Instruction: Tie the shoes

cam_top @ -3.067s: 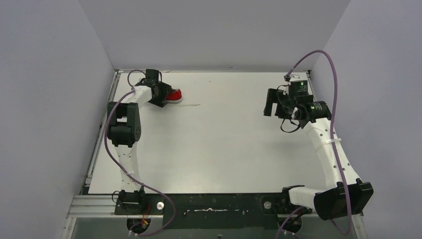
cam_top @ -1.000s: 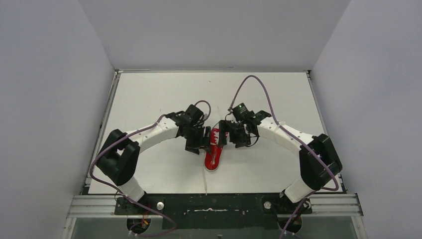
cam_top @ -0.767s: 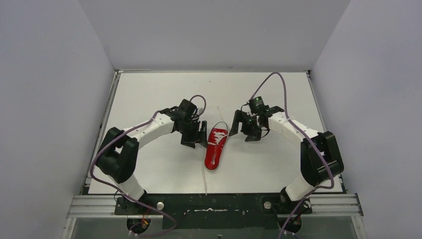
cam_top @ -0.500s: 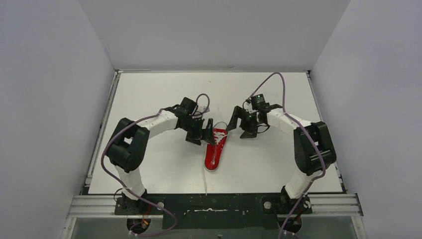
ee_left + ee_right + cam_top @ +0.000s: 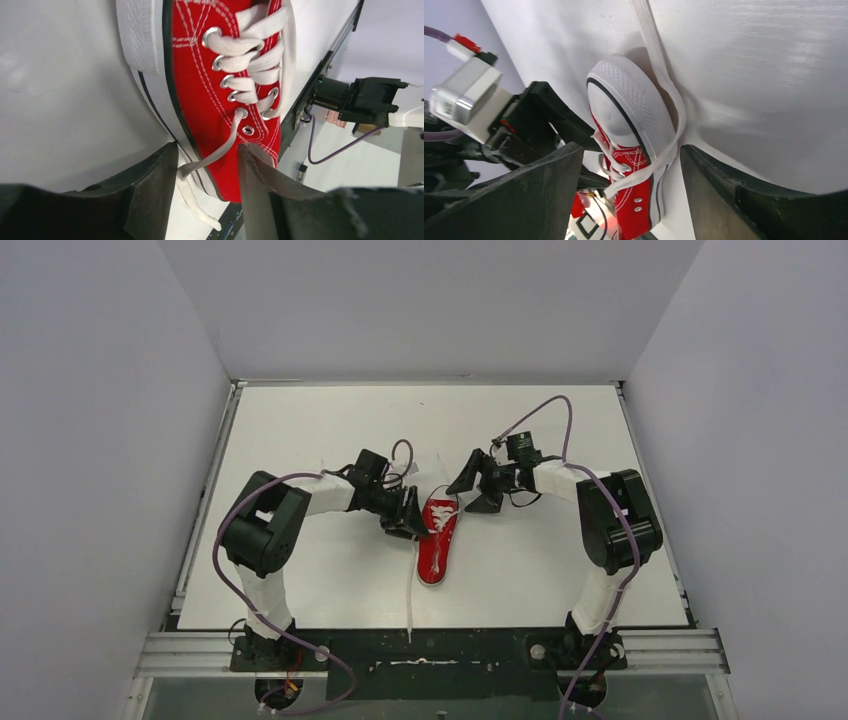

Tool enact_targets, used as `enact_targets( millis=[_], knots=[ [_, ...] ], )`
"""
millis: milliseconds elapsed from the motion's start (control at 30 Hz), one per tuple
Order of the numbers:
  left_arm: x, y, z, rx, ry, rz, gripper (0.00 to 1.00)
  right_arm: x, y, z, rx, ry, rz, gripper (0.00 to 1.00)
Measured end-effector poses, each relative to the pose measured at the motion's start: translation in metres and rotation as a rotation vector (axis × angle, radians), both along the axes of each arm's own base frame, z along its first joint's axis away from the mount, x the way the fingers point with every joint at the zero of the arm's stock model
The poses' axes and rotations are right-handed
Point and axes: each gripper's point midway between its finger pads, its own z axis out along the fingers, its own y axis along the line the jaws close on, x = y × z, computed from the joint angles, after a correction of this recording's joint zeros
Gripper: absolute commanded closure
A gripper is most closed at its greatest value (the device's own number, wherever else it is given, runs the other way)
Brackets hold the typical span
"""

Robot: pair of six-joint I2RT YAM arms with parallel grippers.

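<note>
The red shoe (image 5: 438, 540) lies mid-table, white toe cap (image 5: 631, 100) toward the far edge. One white lace (image 5: 410, 600) trails past the toe; in the right wrist view this lace (image 5: 659, 65) hugs the toe. My left gripper (image 5: 413, 519) is at the shoe's left side by the laces. In the left wrist view this gripper (image 5: 207, 150) is closing over the shoe's side wall (image 5: 215, 125), one finger outside the sole and one against the red canvas, a lace end (image 5: 210, 157) lying between. My right gripper (image 5: 468, 490) stands open at the toe.
The white table (image 5: 560, 570) is boxed in by grey walls on three sides. A black and aluminium rail (image 5: 430, 652) runs along the near edge. Purple cables (image 5: 545, 410) loop above both forearms, and the left arm's elbow (image 5: 262, 525) sits left of the shoe.
The shoe, earlier in the far left corner, now lies mid-table. The left jaws opened, and are now closing on the shoe's side. The right gripper moved in toward the toe and narrowed slightly.
</note>
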Motion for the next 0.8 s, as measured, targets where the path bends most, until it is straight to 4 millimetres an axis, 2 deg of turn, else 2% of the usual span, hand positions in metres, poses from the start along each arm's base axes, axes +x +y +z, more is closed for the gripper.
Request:
enact_targets(
  millis=[167,333,433,533,600,700,800],
  knots=[
    [-0.009,0.002,-0.001,-0.013,0.044,0.009,0.67,0.003,0.008,-0.001,0.066,0.007,-0.011,0.48],
    [-0.015,0.003,0.011,-0.04,0.044,0.017,0.76,0.004,0.01,0.0,0.102,0.021,-0.028,0.6],
    [-0.014,0.001,0.02,-0.063,0.027,0.015,0.78,0.002,0.011,0.0,0.114,0.031,-0.035,0.67],
    [-0.014,0.0,0.023,-0.074,0.026,0.016,0.78,0.0,0.01,-0.002,0.12,0.036,-0.044,0.82],
    [-0.014,0.0,0.022,-0.073,0.029,0.016,0.78,-0.001,0.011,-0.002,0.127,0.043,-0.047,0.86],
    [-0.017,0.001,0.022,-0.068,0.035,0.013,0.74,-0.001,0.011,-0.002,0.13,0.046,-0.053,0.97],
    [-0.018,0.003,0.024,-0.066,0.03,0.007,0.7,-0.001,0.011,0.002,0.134,0.037,-0.055,1.0]
  ],
)
